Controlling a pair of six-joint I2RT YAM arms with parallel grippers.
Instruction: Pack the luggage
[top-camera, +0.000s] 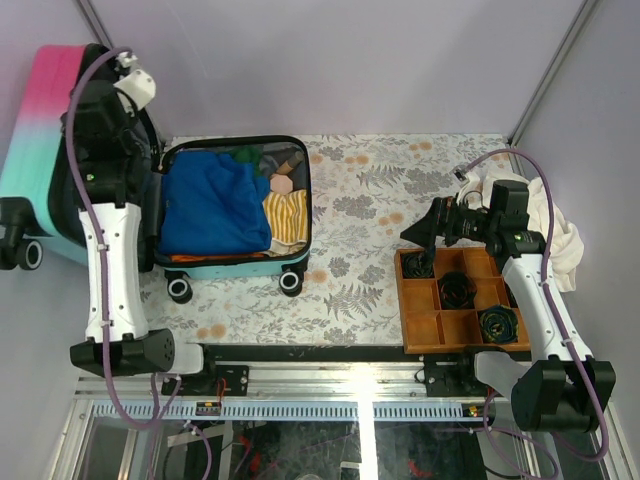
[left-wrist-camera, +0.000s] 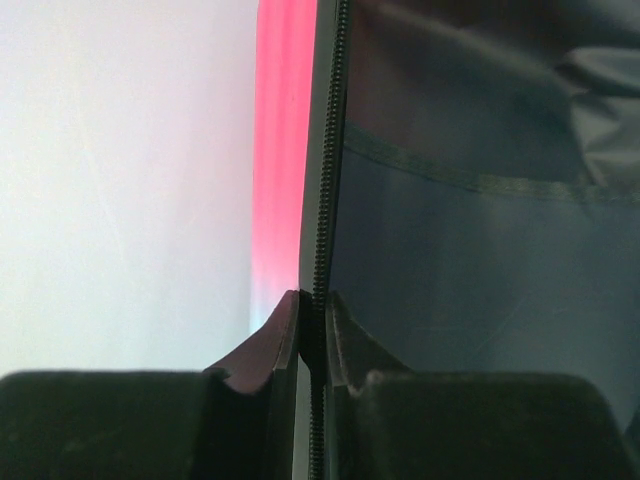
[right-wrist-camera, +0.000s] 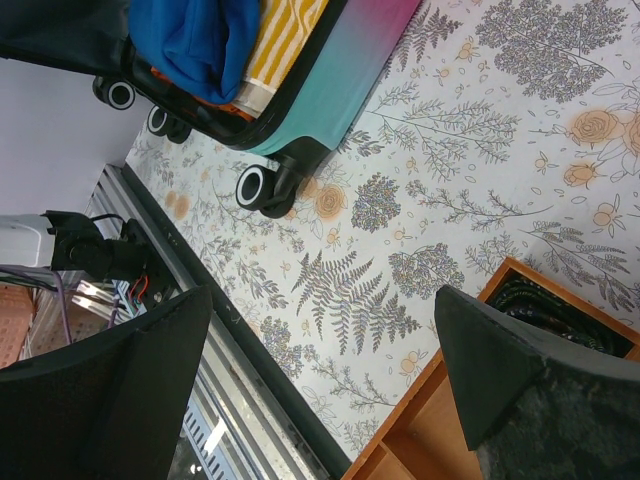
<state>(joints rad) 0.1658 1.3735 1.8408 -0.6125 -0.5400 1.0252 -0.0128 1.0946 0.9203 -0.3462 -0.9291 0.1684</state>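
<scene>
The luggage (top-camera: 232, 264) lies open at the table's left, holding a blue garment (top-camera: 210, 205) and a yellow striped cloth (top-camera: 287, 215). Its pink-to-teal lid (top-camera: 38, 140) stands up at the left. My left gripper (top-camera: 150, 165) is shut on the lid's zip edge (left-wrist-camera: 325, 150), with the pink shell (left-wrist-camera: 285, 120) on one side and the grey lining (left-wrist-camera: 470, 250) on the other; the fingers meet in the left wrist view (left-wrist-camera: 313, 305). My right gripper (top-camera: 425, 235) is open and empty above the far left corner of the wooden tray (top-camera: 404, 300). The right wrist view (right-wrist-camera: 325, 340) shows floral table between its fingers.
The tray's compartments hold several black cable coils (top-camera: 458, 288). A white cloth (top-camera: 560, 235) is bunched behind the right arm. The luggage's wheels (right-wrist-camera: 252, 187) face the near edge. The table's metal front rail (right-wrist-camera: 200, 330) runs along the near edge.
</scene>
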